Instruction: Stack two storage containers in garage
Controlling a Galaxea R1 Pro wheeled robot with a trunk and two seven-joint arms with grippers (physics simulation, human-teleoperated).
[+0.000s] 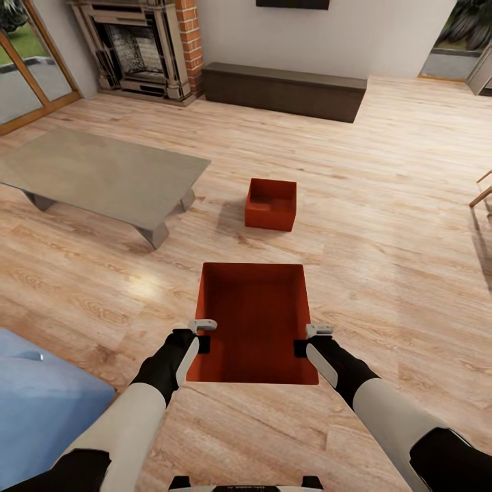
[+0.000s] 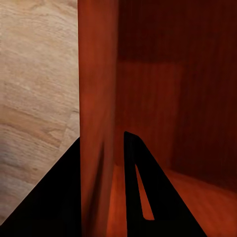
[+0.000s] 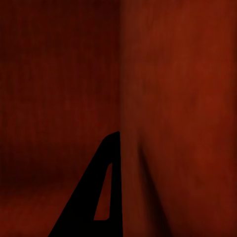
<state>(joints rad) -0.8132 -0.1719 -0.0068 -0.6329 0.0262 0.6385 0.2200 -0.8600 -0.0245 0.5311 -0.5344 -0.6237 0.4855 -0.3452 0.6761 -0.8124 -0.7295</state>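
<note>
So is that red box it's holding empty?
Empty: the held box shows only bare red floor and walls between the left hand and right hand.

No text, label, brand, number or sign can be read anywhere. The two red-orange storage containers, the near one [image 1: 253, 321] and the far one [image 1: 271, 203], have plain walls. The grey table [image 1: 102, 174] and the dark cabinet [image 1: 283, 89] carry no markings either.

Matt red-orange walls on both storage containers [image 1: 253, 321]. Pale grained wood-plank floor [image 1: 383, 225], faint sheen. Smooth grey matt table [image 1: 102, 171]
</note>
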